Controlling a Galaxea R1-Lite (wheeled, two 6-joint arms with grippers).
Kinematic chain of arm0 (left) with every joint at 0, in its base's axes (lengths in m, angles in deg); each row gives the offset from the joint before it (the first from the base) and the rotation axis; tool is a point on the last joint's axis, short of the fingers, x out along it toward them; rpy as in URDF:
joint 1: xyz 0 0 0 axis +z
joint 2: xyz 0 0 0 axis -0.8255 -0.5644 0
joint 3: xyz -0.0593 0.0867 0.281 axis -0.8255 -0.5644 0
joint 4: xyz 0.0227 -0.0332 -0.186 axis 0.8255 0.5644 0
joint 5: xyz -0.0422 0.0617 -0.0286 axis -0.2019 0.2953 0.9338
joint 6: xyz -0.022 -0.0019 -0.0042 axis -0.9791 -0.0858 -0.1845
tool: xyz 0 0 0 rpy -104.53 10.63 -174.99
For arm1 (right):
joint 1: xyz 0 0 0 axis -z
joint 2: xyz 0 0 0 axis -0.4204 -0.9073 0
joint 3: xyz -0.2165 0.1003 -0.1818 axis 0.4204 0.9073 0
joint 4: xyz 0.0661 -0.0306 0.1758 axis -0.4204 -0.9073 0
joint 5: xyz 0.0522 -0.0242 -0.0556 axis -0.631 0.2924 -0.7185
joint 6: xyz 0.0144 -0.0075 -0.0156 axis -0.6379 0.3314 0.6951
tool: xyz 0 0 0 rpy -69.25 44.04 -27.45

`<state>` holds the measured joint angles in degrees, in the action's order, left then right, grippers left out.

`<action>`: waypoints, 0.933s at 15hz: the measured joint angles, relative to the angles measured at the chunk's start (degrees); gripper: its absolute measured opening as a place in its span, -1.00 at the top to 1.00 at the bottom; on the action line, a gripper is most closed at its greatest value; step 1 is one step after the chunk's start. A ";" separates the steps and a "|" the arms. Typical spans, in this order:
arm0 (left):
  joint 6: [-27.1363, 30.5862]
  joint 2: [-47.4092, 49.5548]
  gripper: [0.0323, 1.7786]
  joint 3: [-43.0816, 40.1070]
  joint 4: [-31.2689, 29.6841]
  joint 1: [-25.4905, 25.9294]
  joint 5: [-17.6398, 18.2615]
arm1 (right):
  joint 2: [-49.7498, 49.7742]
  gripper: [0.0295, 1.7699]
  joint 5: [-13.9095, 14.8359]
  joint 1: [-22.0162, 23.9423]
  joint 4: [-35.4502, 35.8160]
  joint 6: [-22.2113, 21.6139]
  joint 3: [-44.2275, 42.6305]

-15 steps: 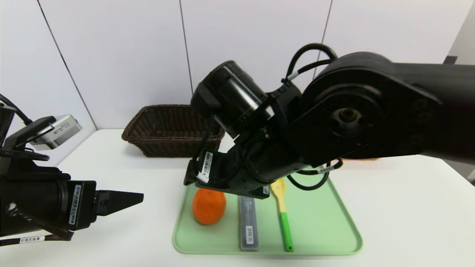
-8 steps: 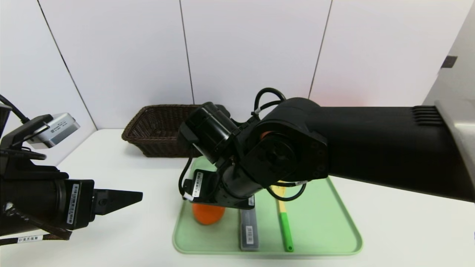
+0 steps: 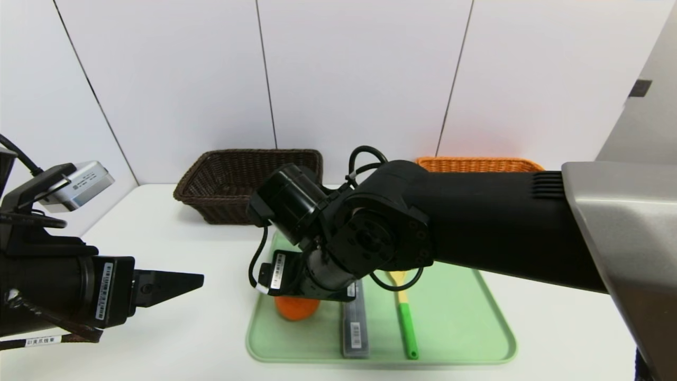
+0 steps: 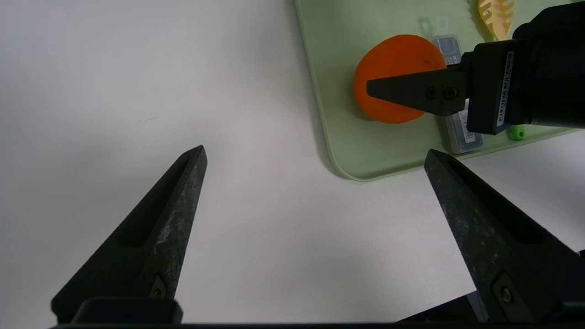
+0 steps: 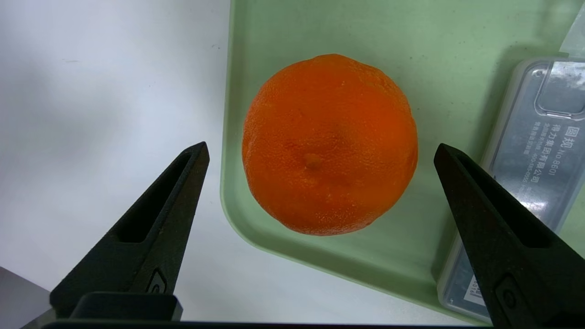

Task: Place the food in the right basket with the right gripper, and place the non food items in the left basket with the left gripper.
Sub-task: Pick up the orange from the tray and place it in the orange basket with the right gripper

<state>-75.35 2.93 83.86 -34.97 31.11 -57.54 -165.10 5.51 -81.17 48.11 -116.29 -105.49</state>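
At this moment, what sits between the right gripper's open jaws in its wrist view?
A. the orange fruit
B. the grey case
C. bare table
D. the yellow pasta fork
A. In the right wrist view the right gripper has its jaws spread to either side of the orange fruit on the green tray, not yet touching it; the grey case lies beside it.
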 joint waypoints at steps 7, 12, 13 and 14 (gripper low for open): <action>0.04 0.05 -0.90 -0.06 0.00 0.00 0.00 | -1.71 -0.92 2.93 -0.22 2.26 2.78 -0.02; 0.06 0.07 -0.90 -0.06 0.00 0.00 0.00 | -2.82 -0.92 3.73 -0.39 2.89 4.18 -0.05; 0.06 0.07 -0.90 -0.06 0.00 0.02 0.02 | -2.90 -0.92 3.69 -0.39 2.89 4.22 -0.05; 0.06 0.07 -0.90 -0.06 0.00 0.02 0.02 | -3.01 -0.92 3.73 -0.39 2.91 4.27 -0.07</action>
<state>-75.29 3.00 83.80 -34.97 31.14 -57.52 -168.11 9.24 -81.56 51.02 -112.02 -105.56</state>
